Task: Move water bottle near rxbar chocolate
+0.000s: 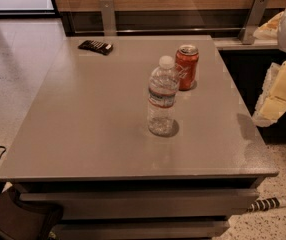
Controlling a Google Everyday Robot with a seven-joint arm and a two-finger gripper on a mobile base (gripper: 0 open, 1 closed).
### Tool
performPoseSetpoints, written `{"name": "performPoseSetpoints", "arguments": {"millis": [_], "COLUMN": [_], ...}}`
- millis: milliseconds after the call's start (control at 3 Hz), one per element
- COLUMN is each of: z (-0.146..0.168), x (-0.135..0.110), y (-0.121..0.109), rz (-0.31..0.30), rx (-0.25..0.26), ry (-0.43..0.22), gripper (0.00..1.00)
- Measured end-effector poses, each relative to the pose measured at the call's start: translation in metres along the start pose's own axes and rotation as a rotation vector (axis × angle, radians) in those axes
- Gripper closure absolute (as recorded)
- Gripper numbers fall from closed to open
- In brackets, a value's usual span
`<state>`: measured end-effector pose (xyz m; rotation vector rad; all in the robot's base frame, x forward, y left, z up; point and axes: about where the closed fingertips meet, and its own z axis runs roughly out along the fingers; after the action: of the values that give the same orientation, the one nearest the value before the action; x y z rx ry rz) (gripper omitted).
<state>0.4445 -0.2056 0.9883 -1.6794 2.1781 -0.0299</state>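
Note:
The water bottle (pixel 162 98) is clear ribbed plastic with a white cap and stands upright near the middle of the grey table (pixel 83 124). The rxbar chocolate (pixel 96 46), a flat black bar, lies at the table's far left corner, well away from the bottle. My gripper (pixel 275 91) shows as a pale yellow and white shape at the right edge of the view, beyond the table's right side and apart from the bottle. It holds nothing that I can see.
A red soda can (pixel 186 67) stands just behind and to the right of the bottle. A wood-panelled wall with metal brackets (pixel 108 15) runs behind the table. A dark bag (pixel 13 221) sits on the floor at front left.

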Motion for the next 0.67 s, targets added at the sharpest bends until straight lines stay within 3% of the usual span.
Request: {"name": "performPoseSetpoints", "arguments": {"millis": [333, 667], "z": [0.008, 0.019], "x": [-0.001, -0.016], "y": [-0.004, -0.001], "rz": [0.06, 0.129], "rx": [-0.022, -0.019], "ry": [-0.132, -0.365], "gripper": [0.0, 0.0]}}
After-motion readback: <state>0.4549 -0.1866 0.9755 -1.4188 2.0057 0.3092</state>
